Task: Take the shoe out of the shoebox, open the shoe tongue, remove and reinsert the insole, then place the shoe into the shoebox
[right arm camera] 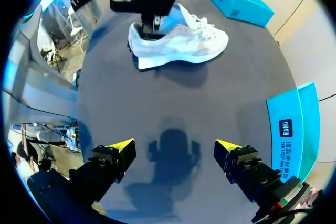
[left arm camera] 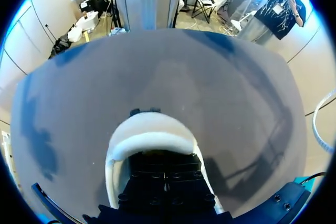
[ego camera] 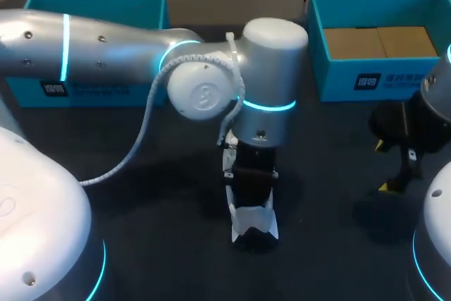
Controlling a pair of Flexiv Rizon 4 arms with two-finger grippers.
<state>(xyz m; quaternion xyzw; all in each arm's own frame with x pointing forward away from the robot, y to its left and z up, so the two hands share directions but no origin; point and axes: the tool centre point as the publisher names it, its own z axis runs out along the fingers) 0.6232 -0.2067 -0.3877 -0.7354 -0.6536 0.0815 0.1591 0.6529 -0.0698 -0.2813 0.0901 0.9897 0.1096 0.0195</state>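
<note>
Dark table (ego camera: 141, 202): shoe (ego camera: 255, 223), toe toward far edge.

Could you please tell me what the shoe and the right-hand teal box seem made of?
The shoe looks like white textile with smoother pale panels and laces, on a matte foam-like sole. The box seems matte teal cardboard: thin flat walls, plain brown board inside.

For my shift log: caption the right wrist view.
Left gripper at the heel opening of the white shoe; right gripper open above the dark table.
</note>
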